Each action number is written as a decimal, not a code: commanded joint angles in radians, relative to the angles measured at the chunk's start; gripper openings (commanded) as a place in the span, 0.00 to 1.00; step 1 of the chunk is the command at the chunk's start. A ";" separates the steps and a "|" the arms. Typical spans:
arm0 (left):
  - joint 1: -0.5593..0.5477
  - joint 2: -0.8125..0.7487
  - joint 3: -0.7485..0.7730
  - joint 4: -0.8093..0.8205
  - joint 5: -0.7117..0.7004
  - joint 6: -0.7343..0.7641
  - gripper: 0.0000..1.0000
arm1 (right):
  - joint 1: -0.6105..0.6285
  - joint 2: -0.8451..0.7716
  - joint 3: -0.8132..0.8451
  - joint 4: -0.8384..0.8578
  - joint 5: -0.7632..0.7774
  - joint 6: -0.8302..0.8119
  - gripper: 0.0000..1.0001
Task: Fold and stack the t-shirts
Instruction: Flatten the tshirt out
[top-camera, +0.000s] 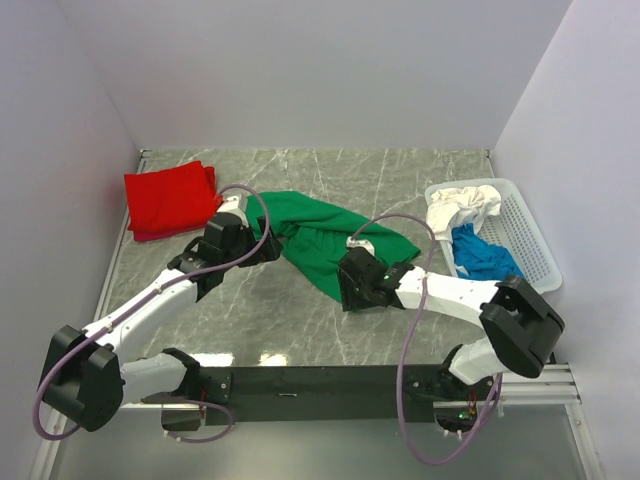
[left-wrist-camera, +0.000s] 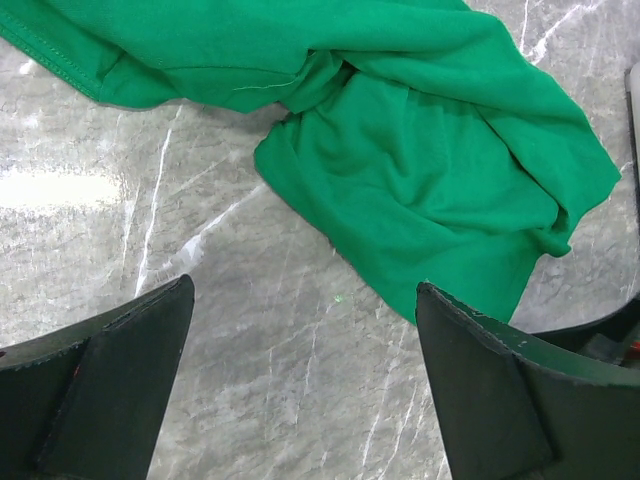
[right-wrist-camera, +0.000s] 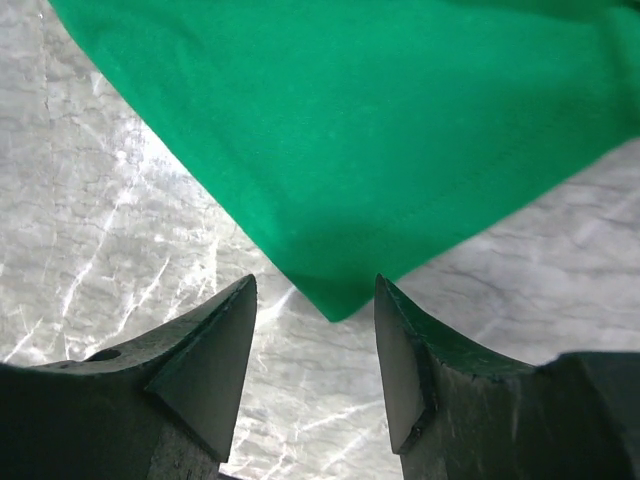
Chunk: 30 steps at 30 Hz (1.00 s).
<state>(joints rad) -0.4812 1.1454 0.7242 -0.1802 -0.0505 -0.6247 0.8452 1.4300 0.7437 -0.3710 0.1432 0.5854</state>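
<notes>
as the left gripper (left-wrist-camera: 305, 340) is hanging released, the right gripper (right-wrist-camera: 315, 330) is gaping. the green t-shirt (top-camera: 320, 235) is lying just beneath.

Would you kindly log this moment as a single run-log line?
green t-shirt: crumpled, mid-table | red t-shirt: folded, far left | left hand: open, empty | right hand: open, at green t-shirt corner

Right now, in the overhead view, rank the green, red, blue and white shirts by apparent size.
Green shirt
Red shirt
Then blue shirt and white shirt, crumpled in the basket, too alike to rank.
</notes>
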 joint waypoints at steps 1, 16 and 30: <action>-0.004 -0.006 0.043 0.021 -0.008 0.006 0.99 | 0.014 0.047 -0.007 0.055 -0.004 0.017 0.57; -0.004 -0.046 0.046 -0.005 -0.051 0.019 0.99 | 0.015 -0.008 0.126 -0.153 0.122 -0.033 0.00; -0.004 0.082 0.070 0.094 -0.035 0.011 0.99 | 0.015 -0.434 0.623 -0.626 0.441 -0.092 0.00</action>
<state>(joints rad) -0.4816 1.2003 0.7551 -0.1482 -0.0849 -0.6216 0.8551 1.0428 1.3552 -0.8265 0.4862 0.4980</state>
